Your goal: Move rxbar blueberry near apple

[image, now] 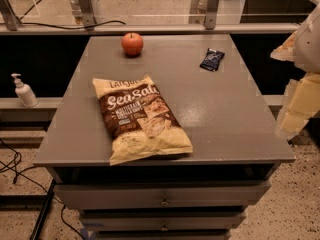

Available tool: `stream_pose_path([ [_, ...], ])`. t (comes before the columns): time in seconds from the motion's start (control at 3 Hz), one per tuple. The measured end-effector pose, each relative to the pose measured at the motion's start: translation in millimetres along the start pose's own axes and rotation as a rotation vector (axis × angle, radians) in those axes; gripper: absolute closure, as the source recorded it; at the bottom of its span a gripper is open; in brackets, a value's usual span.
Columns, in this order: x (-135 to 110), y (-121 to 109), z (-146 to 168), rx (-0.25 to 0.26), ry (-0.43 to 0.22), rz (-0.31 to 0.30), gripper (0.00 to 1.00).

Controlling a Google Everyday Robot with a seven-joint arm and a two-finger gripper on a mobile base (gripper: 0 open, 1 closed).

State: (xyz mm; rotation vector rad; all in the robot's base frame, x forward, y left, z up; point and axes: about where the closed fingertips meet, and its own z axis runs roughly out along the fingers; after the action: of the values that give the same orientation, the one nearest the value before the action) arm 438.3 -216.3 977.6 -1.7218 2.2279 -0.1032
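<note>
1. Chip bag (141,119): lies on the near half of the table (225,129), left of the claw and closer to the camera. It is not the target, so route the approach clear of it.
2. Claw (296,106): hangs off the right edge of the table, outside the tabletop, touching nothing. It is fully open. The arm (311,39) rises above it and leaves the view at the right.
3. Rxbar blueberry (212,60): lies flat, left of the claw and farther back, well apart from it. Judged step: reach. Approach from above, align the claw across the bar's narrow side, and descend to table contact. The flat wrapper offers little to pinch.
4. Apple (132,44): stands farthest left of the claw, near the far edge, well apart from the bar. Place the bar just beside it without contact, since the apple may roll.
</note>
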Motion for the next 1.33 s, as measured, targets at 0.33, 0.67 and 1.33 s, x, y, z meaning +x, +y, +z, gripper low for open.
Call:
stream_pose_path([
  [0.33,0,0,0,0.0,0.0,0.0,0.0],
  [0.67,-1,-12,6,0.03,-0.074,0.054,0.0],
  [1.33,-15,-103,68,0.145,-0.31,0.213,0.0],
])
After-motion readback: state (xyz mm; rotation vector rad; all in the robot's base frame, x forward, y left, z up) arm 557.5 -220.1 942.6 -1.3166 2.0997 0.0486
